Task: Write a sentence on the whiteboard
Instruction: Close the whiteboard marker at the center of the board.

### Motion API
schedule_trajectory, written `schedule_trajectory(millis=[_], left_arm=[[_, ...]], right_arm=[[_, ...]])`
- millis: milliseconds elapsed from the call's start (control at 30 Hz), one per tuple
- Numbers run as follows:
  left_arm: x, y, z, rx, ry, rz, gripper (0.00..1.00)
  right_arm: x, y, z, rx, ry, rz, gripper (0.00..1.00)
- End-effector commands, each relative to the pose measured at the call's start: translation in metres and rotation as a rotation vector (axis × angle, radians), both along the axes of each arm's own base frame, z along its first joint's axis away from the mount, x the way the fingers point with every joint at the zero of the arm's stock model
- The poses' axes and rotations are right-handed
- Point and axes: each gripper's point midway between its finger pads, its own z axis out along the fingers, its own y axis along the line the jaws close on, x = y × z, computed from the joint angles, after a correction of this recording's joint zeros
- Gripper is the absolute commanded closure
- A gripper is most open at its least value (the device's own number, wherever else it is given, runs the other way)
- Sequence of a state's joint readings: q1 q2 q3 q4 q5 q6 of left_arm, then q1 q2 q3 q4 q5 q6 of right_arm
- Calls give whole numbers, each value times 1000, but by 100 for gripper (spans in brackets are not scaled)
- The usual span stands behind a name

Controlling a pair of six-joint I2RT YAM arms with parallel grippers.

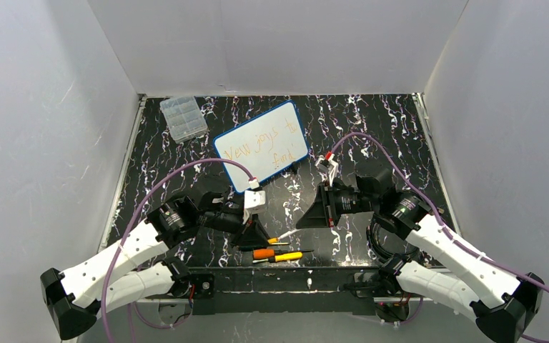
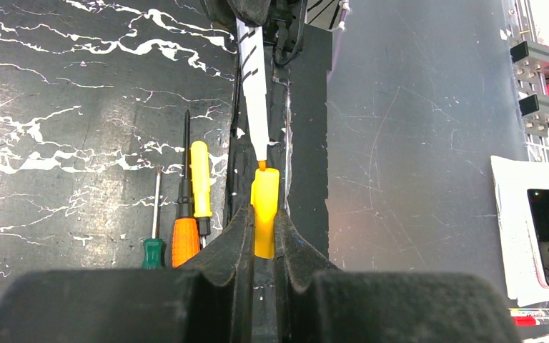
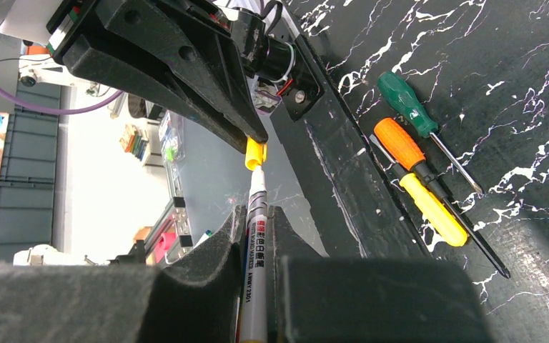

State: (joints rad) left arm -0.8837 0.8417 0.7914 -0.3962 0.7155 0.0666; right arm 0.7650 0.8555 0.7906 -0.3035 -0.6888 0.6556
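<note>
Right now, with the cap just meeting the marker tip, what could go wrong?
1. Alignment: the orange tip of the marker sits at the mouth of the cap; an off-axis push could smear ink on the rim instead of seating.
2. Grip: the left gripper pinches only the cap's rear half, so pushing may slide it back between the fingers.
3. Drop: both hang over the near edge of the table beside the screwdrivers; a lost cap might fall off.
</note>
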Motion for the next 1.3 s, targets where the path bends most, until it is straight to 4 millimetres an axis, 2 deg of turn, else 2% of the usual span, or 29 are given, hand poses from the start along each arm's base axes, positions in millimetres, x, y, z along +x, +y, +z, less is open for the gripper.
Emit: schedule_trajectory(millis=[0,200,400,567,1267], left_arm=[[-3,0,10,-40,-9,-14,100],[0,-2,11,-36,1,2,100],[6,-5,16,-43,-10,30,100],[12,-8,19,-41,-17,57,100],[40,-34,51,-155,-37,148,100]], right_arm=[[2,2,8,37,-34,8,99],[4,4,9,49,-30,5,99],[3,6,3,45,-11,13,99],[3,8,6,61,-6,21,99],[-1,13,-9,82,38,41,99]])
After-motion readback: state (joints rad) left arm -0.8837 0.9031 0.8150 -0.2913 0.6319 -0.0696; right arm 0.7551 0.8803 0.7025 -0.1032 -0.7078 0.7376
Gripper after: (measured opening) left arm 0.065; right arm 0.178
